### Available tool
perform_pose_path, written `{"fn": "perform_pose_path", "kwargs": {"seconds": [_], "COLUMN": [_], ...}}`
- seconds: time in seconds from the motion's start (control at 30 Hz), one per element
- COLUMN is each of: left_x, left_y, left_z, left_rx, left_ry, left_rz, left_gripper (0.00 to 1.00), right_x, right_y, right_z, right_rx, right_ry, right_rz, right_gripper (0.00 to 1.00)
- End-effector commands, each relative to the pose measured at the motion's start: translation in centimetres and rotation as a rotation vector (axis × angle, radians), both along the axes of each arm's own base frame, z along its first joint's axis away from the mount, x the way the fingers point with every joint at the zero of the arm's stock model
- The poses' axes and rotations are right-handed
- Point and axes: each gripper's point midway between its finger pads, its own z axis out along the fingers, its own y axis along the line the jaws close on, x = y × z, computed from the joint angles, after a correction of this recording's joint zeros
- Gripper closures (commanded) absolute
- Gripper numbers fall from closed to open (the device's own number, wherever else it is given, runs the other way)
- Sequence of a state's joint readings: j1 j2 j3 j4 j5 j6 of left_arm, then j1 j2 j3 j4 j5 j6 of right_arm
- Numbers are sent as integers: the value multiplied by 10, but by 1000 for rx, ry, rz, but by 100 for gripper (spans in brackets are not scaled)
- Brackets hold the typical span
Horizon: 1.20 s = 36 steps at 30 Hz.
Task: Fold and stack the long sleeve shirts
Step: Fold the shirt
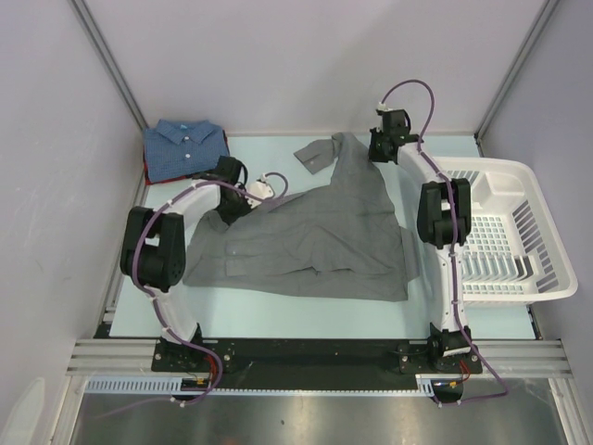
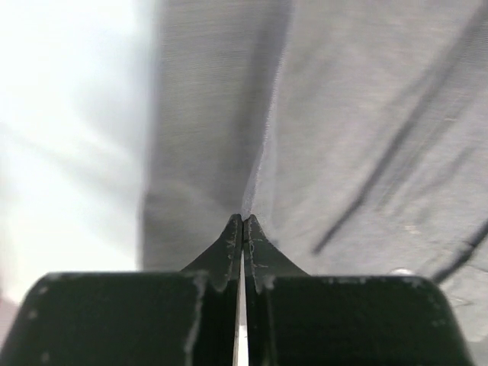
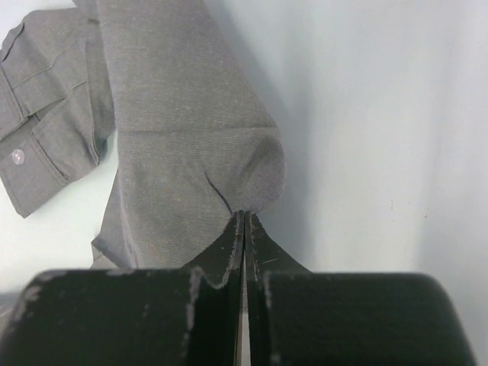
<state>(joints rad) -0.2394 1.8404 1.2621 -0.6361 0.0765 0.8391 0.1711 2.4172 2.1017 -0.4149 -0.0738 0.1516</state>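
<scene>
Currently the mid-grey long sleeve shirt [image 1: 315, 236] lies opened out on the pale table [image 1: 278, 311], just left of the white slatted basket [image 1: 547, 278]. Its right-hand hem almost reaches the basket's near wall. The cloth is rumpled rather than flat, with its body running diagonally away from the basket. One sleeve [image 1: 315, 153] is bent out at the far end, level with the basket's far rim.

The left end effector [image 1: 243, 192] sits at the shirt's edge on the side away from the basket. Its fingers are pressed together on a thin ridge of grey fabric, which rises straight from the tips in the left wrist view.

The right end effector [image 1: 383, 148] is at the shirt's far end, just beyond the basket's far left corner. It is likewise closed, pinching a rounded fold of the same grey cloth. In the right wrist view a buttoned cuff [image 3: 30, 164] lies to the left of that fold.

Well to the left of the basket, past the grey shirt, a blue shirt [image 1: 185, 148] with a fine pattern rests folded, collar up. It lies on a dark red garment [image 1: 146, 172], of which only a narrow edge shows.
</scene>
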Motion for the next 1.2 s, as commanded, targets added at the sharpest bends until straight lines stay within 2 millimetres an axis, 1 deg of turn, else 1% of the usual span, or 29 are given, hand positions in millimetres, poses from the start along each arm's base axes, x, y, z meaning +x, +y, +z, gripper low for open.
{"fn": "perform_pose_path", "kwargs": {"seconds": [0.0,0.03,0.07,0.1,0.13,0.23,0.27,0.33,0.37,0.4,0.47,0.5,0.53,0.57,0.6,0.67,0.7,0.77,0.8,0.83,0.87,0.93,1.0,1.03,1.07,1.13,1.17], "left_x": [41,46,55,56,60,69,70,71,71,70,70,71,72,73,74,75,75,74,73,71,70,66,64,62,61,58,57], "left_y": [19,22,27,30,32,39,40,42,43,44,49,48,50,53,55,58,57,57,56,55,53,50,48,46,45,44,43], "left_z": [33,37,44,46,48,55,58,60,60,62,63,65,69,71,73,79,80,84,85,85,87,84,88,85,87,86,88], "left_rx": [28,35,34,35,44,59,57,71,77,83,89,79,78,77,75,70,63,59,60,51,47,39,37,28,25,17,18], "left_ry": [-130,-142,-161,-155,-158,-180,-184,-193,-194,-200,-206,-213,-225,-232,-242,-262,-268,-285,-290,-292,-296,-297,-312,-313,-319,-317,-323], "left_rz": [25,12,15,8,-12,-49,-62,-101,-112,-123,-145,-153,-160,-159,-165,-174,-195,-215,-233,-243,-257,-294,-318,-324,-329,-334,-341], "left_gripper": [100,100,100,100,100,100,100,100,100,100,100,100,100,100,100,100,100,100,100,100,100,100,100,100,100,100,100], "right_x": [3,1,0,-2,-2,-12,-17,-23,-28,-34,-41,-50,-54,-59,-70,-82,-92,-104,-112,-120,-125,-141,-152,-159,-167,-177,-188], "right_y": [13,13,14,17,18,23,24,25,25,24,23,21,19,18,16,15,13,14,13,12,11,9,8,7,6,7,7], "right_z": [62,70,75,78,87,102,110,114,128,123,130,134,138,137,142,145,146,152,162,155,155,160,163,174,168,172,170], "right_rx": [35,41,46,57,63,93,99,102,103,101,96,95,89,91,91,93,98,98,97,96,95,94,92,93,91,88,83], "right_ry": [-123,-135,-147,-154,-180,-197,-204,-201,-223,-209,-221,-222,-226,-219,-218,-215,-209,-215,-233,-214,-211,-214,-212,-236,-223,-228,-218], "right_rz": [54,61,69,80,87,113,118,131,137,146,153,158,163,165,170,173,172,181,182,182,183,182,182,182,183,190,194], "right_gripper": [100,100,100,100,100,100,100,100,100,100,100,100,100,100,100,100,100,100,100,100,100,100,100,100,100,100,100]}}
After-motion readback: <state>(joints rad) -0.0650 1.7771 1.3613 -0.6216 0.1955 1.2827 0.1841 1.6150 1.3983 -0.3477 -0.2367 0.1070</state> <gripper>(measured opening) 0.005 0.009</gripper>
